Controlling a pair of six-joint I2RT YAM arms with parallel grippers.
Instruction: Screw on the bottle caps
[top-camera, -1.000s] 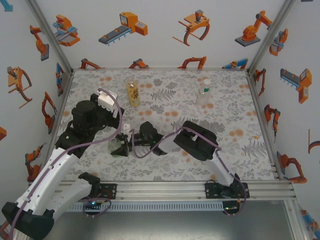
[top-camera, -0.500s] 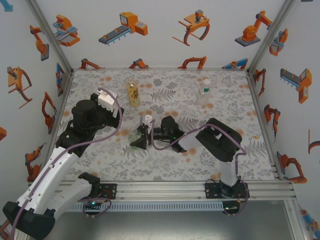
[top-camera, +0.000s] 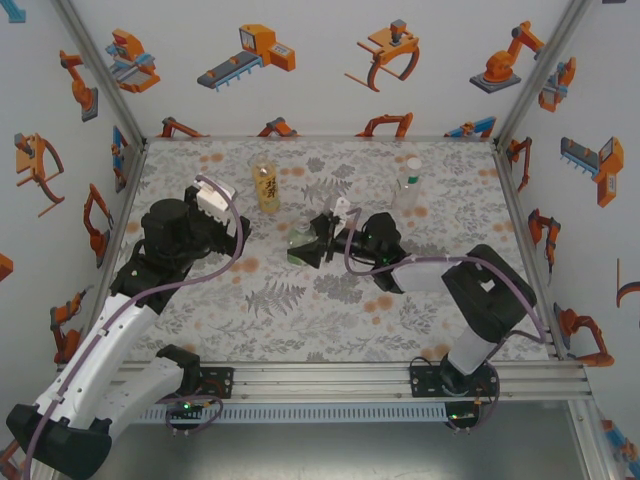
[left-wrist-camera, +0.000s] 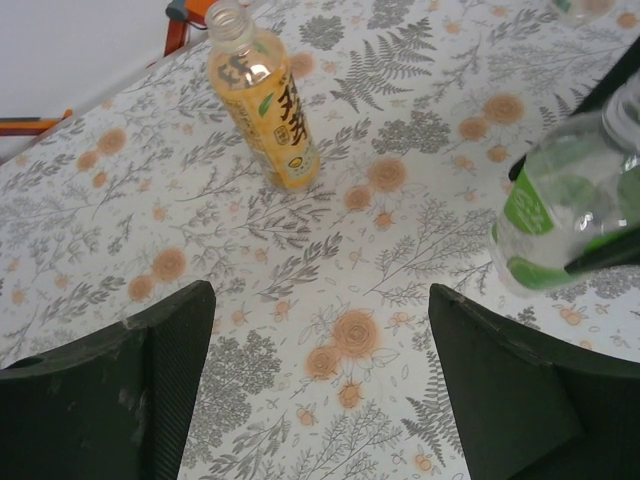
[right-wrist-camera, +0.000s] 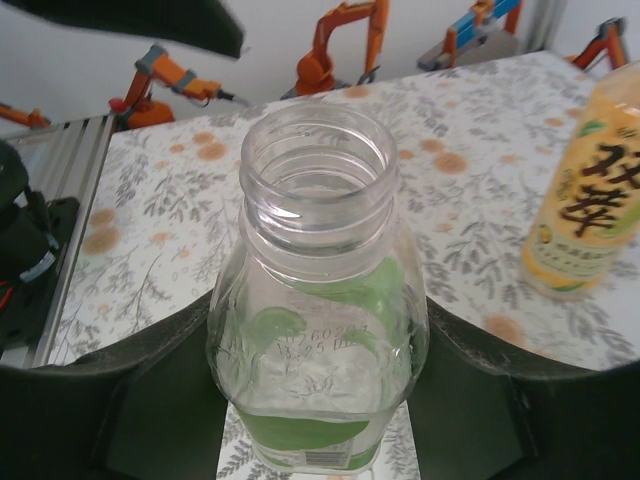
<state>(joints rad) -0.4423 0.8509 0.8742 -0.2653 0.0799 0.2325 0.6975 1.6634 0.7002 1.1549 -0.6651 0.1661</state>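
My right gripper (top-camera: 312, 243) is shut on the squat green-tinted bottle (top-camera: 299, 243), holding it by its body near the cloth's middle. The bottle (right-wrist-camera: 318, 300) fills the right wrist view between the two dark fingers (right-wrist-camera: 150, 400), and its threaded neck is bare. The tall amber bottle (top-camera: 265, 186) stands upright at the back, also with no cap (left-wrist-camera: 262, 100). A clear bottle (top-camera: 407, 190) stands at the back right with a white bottle cap (top-camera: 412, 164) on top. My left gripper (left-wrist-camera: 320, 390) hangs open over bare cloth, left of the green bottle (left-wrist-camera: 570, 210).
The floral cloth (top-camera: 300, 320) covers the whole table. White walls with robot pictures close it in on three sides. An aluminium rail (top-camera: 330, 378) runs along the near edge by the arm bases.
My right arm has carried the green bottle from the front left of centre toward the back and right. The left arm has barely moved.
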